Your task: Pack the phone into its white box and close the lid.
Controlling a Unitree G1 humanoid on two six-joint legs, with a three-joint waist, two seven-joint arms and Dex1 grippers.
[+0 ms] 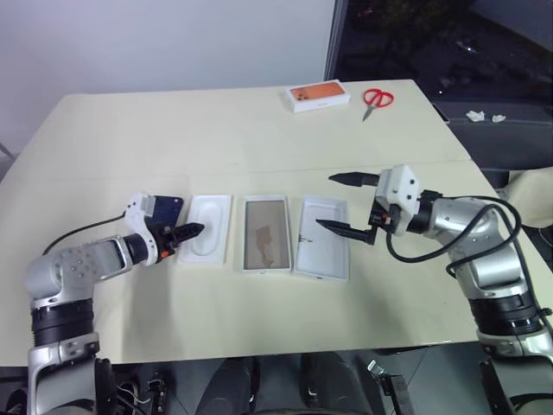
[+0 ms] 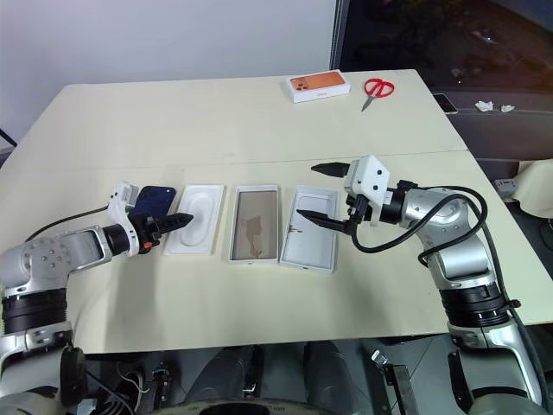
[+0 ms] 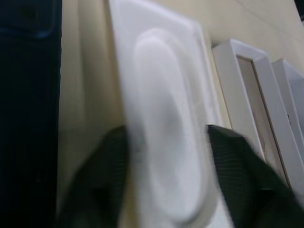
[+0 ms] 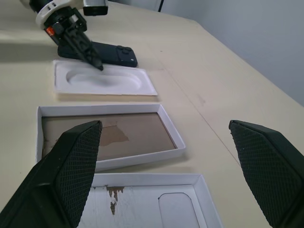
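The dark navy phone [image 2: 155,201] lies flat at the left of a row on the table. Beside it sits the white insert [image 1: 210,226] with its oval recess, then the white box [image 1: 264,233] with a brownish floor, then the lid [image 1: 323,236] lying inside-up. My left gripper [image 1: 192,231] has come in from the left, between the phone and the insert. It is closing on the insert's edge, one finger [image 3: 95,190] on each side. My right gripper [image 1: 327,201] hovers wide open well above the lid, holding nothing.
At the table's far edge are a small orange-topped box [image 1: 319,97] and red scissors [image 1: 377,98]. The table's right edge [image 1: 484,173] is close behind my right arm. The tabletop in front of the row of parts is bare.
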